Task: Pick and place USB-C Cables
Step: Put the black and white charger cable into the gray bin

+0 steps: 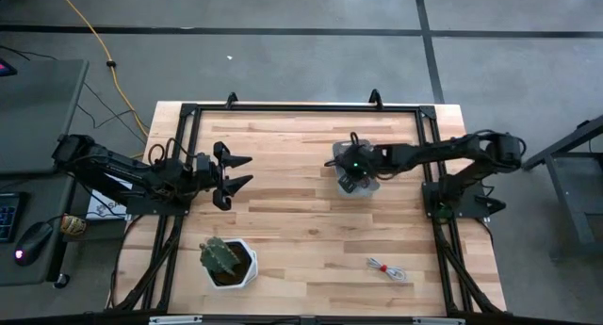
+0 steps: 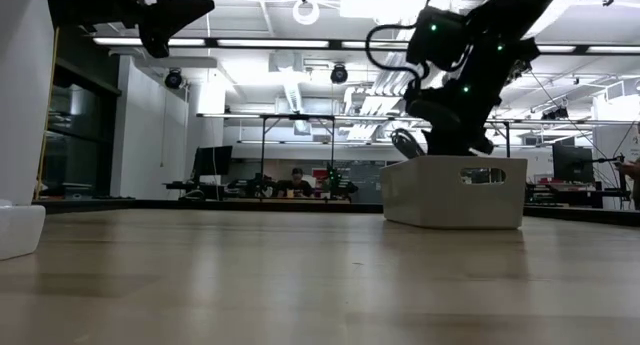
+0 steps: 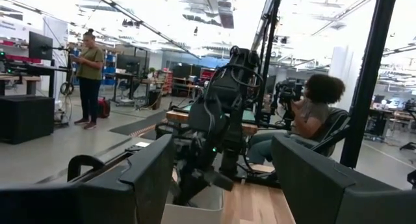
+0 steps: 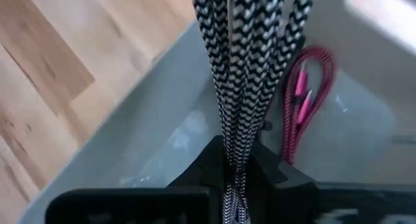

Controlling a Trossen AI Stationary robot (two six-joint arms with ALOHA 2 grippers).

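Cable, black-white braid, clamped in right gripper over tray; pink cable lies inside. Left gripper released, well apart.

Overhead, table-level, two wrist views.

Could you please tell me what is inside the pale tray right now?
In the tray a pink cable lies on its floor. The right tool, shut on a grey braided cable, covers the rest.
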